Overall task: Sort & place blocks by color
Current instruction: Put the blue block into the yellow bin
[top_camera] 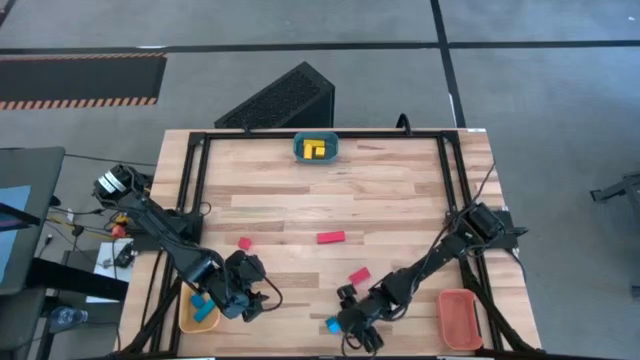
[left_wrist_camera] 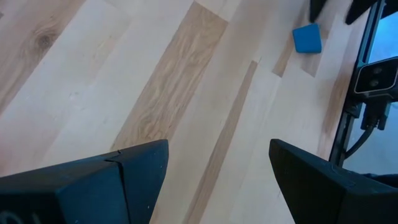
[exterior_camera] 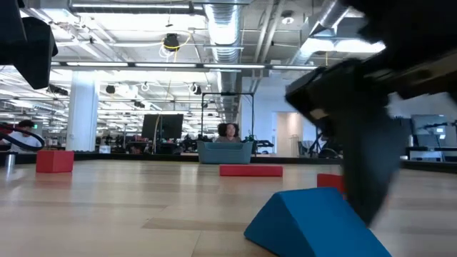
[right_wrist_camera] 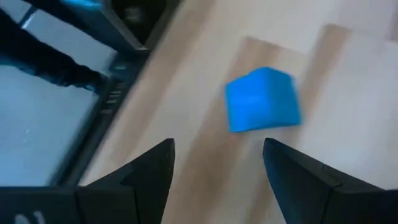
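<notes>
A blue block point(right_wrist_camera: 262, 99) lies on the wooden table near its front edge, just ahead of my right gripper point(right_wrist_camera: 217, 146), whose open fingers slant down toward it with nothing between them. The low view shows this blue block point(exterior_camera: 314, 225) close up. Three red blocks point(top_camera: 245, 243) point(top_camera: 331, 237) point(top_camera: 359, 275) rest flat mid-table. My left gripper point(top_camera: 250, 298) hangs open over bare wood beside the yellow tray point(top_camera: 186, 322), where blue blocks point(top_camera: 203, 308) lie. Yellow blocks point(top_camera: 316, 149) sit in the teal tray point(top_camera: 300, 148) at the far edge.
An orange-red tray point(top_camera: 460, 318) stands at the front right. The table's black frame rails point(top_camera: 190, 190) run along its sides and front edge, close to both grippers. Bare wood stretches between the red blocks and the teal tray.
</notes>
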Robot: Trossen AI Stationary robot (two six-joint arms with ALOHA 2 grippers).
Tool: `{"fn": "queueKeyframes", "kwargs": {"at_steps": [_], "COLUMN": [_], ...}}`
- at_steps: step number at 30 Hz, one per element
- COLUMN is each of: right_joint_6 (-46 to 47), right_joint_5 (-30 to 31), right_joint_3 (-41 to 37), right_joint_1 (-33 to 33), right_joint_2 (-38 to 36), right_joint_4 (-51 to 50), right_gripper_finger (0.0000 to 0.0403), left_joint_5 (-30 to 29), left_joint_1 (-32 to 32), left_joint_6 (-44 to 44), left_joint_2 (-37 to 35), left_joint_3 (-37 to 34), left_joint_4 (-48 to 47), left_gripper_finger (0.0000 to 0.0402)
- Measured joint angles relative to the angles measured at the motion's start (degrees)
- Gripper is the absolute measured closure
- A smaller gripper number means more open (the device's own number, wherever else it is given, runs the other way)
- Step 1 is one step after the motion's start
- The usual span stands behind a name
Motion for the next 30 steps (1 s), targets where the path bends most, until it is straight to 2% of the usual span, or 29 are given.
{"fn": "queueKeyframes", "kwargs": {"at_steps": [4,9,14,20,24,30], "right_joint_6": [-1.7,-8.0,-10.6,-6.2,-5.4,3.9], "right_joint_5": [-0.1,-0.1,4.6,15.7,21.9,22.6], "right_joint_3": [0.0,0.0,0.1,0.2,2.2,3.3], "right_joint_1": [1.8,0.6,-2.9,-6.9,-6.8,-4.3], "right_joint_2": [0.0,0.0,0.0,-0.6,-2.1,-3.5], "right_joint_4": [0.8,6.8,10.7,9.1,5.0,4.5], "right_gripper_finger": [0.0133,0.0133,0.0133,0.0133,0.0133,0.0133], "left_joint_5": [0.0,0.5,2.5,3.0,4.3,5.4], "left_joint_1": [0.0,1.0,2.9,3.5,3.2,3.1], "left_joint_6": [0.2,3.8,5.4,4.7,3.6,3.6], "left_joint_2": [0.0,0.0,0.0,0.0,0.0,0.0], "left_joint_3": [0.0,0.0,0.0,0.0,0.0,0.0], "left_joint_4": [0.0,0.0,0.0,0.0,0.0,-1.0], "left_gripper_finger": [0.0136,0.0136,0.0136,0.0136,0.0136,0.0136]}}
